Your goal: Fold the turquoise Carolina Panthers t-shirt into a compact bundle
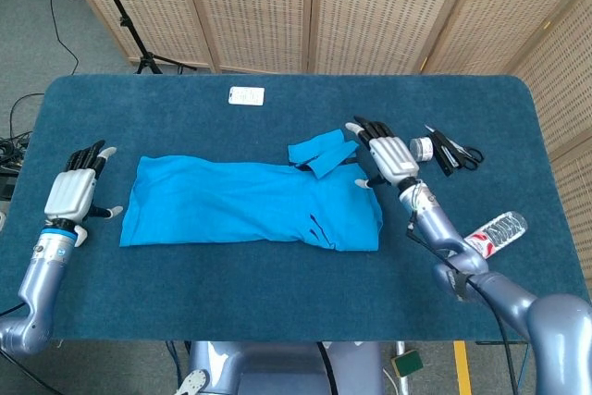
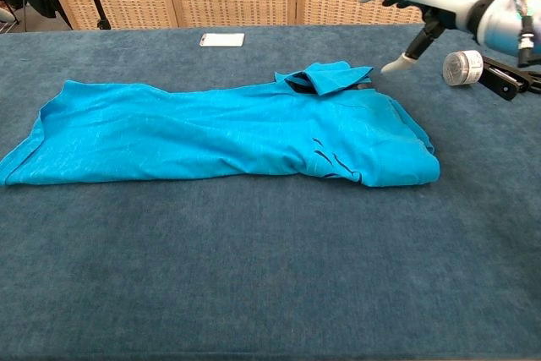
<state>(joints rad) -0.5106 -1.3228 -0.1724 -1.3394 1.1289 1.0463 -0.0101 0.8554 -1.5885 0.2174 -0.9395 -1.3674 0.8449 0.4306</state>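
A turquoise t-shirt (image 1: 250, 203) lies folded into a long band across the middle of the blue bench (image 1: 277, 302), one sleeve flipped up at its far right end. The right hand (image 1: 384, 153) hovers just beside that sleeve, fingers spread, holding nothing. The left hand (image 1: 74, 190) hangs open off the shirt's left end.

Wicker screen panels (image 1: 370, 6) behind; grey floor (image 1: 37, 34) w/ tripod leg (image 1: 116, 6).
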